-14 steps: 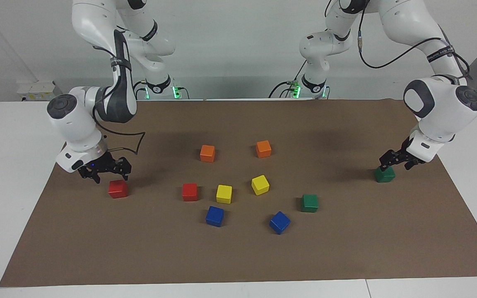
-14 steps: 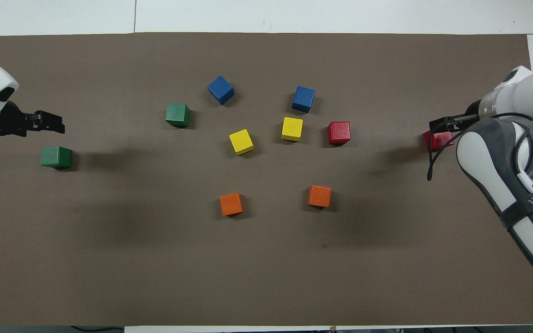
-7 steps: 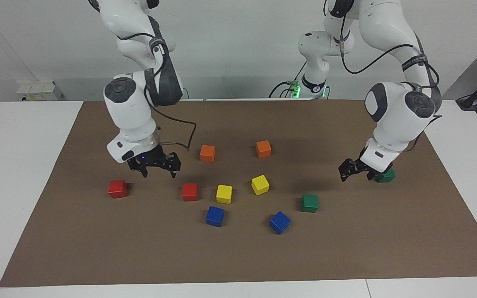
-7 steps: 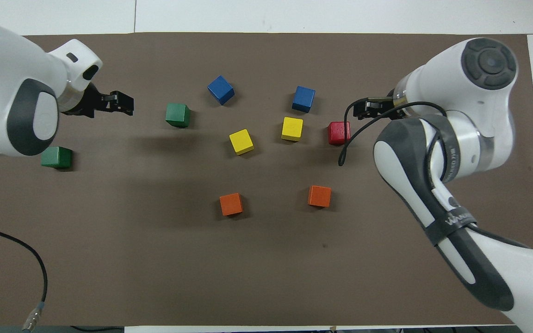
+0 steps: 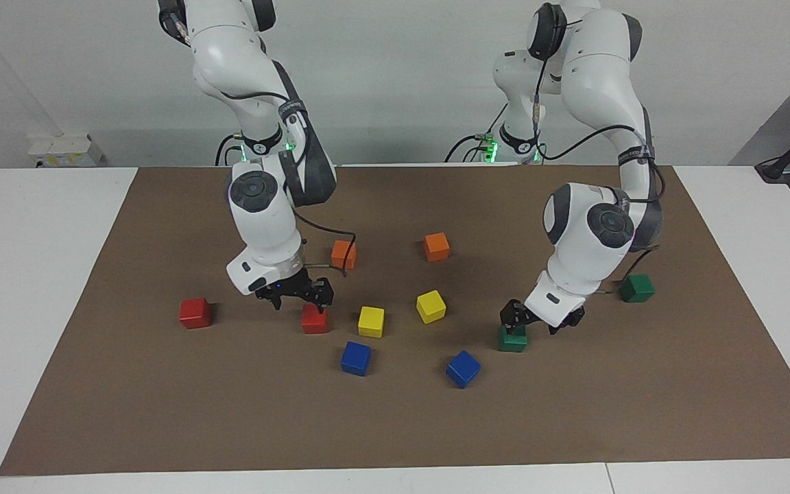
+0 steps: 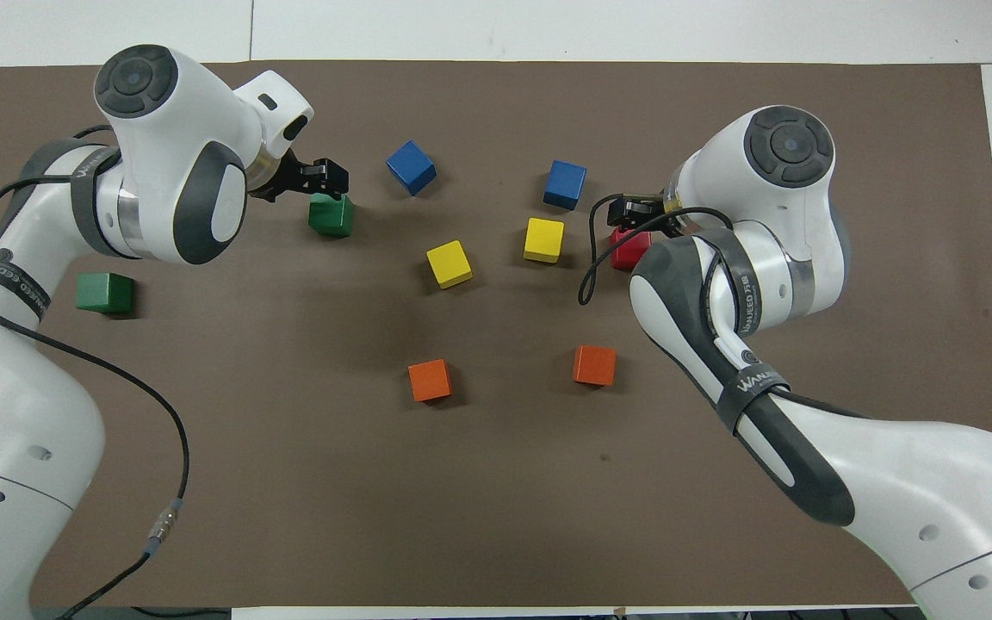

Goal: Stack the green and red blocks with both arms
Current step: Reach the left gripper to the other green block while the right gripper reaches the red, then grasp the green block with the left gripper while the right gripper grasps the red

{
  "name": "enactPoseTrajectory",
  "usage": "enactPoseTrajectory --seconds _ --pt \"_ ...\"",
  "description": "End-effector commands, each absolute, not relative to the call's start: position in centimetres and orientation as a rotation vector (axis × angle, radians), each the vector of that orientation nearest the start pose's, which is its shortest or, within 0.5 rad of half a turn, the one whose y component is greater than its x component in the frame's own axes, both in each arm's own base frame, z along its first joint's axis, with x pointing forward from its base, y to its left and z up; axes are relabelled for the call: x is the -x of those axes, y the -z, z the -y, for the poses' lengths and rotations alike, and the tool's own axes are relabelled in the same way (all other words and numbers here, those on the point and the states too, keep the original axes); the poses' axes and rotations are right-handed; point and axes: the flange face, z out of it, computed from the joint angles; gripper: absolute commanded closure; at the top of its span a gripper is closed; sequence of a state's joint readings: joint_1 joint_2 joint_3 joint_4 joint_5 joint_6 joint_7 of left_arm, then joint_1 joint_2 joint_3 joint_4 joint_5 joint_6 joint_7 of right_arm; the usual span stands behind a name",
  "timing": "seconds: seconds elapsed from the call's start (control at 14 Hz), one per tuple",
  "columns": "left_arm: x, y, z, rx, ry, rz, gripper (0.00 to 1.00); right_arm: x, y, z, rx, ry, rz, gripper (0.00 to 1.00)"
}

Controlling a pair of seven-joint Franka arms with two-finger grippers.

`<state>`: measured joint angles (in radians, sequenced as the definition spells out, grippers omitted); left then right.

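Green and red blocks all lie apart on the brown mat [image 5: 93,384], none stacked yet. My left gripper [image 5: 535,322] hangs just over a green block [image 5: 512,339], my fingers spread wide with nothing between them; that block sits directly below my fingertips, toward the mat's edge farthest from my bases. My right gripper [image 5: 297,293] is likewise spread and empty, right above a red block [image 5: 315,320] beside a yellow block [image 5: 371,322]. Each block is by far nearest the arm already over it. Cubes have no long axis; both sit roughly square to the mat's edges, so I judge a straight drop should seat my fingers on opposite faces. The second green block [image 5: 636,288] waits near the mat's edge at my left arm's end, the second red block [image 5: 195,313] toward the edge at my right arm's end.
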<state>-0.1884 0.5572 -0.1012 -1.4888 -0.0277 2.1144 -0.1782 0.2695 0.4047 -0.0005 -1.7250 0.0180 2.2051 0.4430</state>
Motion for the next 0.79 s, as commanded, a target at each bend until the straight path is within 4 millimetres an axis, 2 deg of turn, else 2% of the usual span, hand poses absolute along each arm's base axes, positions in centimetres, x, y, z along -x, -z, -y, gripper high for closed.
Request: enactPoseTrajectory --seconds 0.0,0.07,0.21,0.43,0.57,0.64,0.71 --pt "-69.2 -34.9 20.2 3.228 0.1 -0.15 0.0 -64.4 -34.4 -19.0 3.084 0.114 -0.317 0.0" --pt "-69.1 -34.0 20.5 3.22 0.085 -0.162 0.0 -64.5 -33.8 -19.1 3.084 0.109 -0.331 0.0" --pt "-68.8 -32.2 22.4 3.196 0.076 -0.224 0.0 -64.4 -33.2 -19.9 3.079 0.121 -0.324 0.0" --pt "-68.9 -31.7 22.0 3.145 0.088 -0.267 0.0 -64.0 -30.9 -20.5 3.083 0.121 -0.315 0.0" --pt "-68.9 -31.7 21.7 3.126 0.087 -0.284 0.0 -63.4 -29.5 -19.7 3.106 0.146 -0.279 0.13" --pt "-68.8 -31.6 21.8 3.122 0.088 -0.292 0.0 -63.3 -29.5 -19.7 3.114 0.147 -0.259 0.23" --pt "-68.8 -31.5 21.8 3.122 0.086 -0.293 0.0 -63.2 -29.5 -19.5 3.13 0.137 -0.21 0.42"
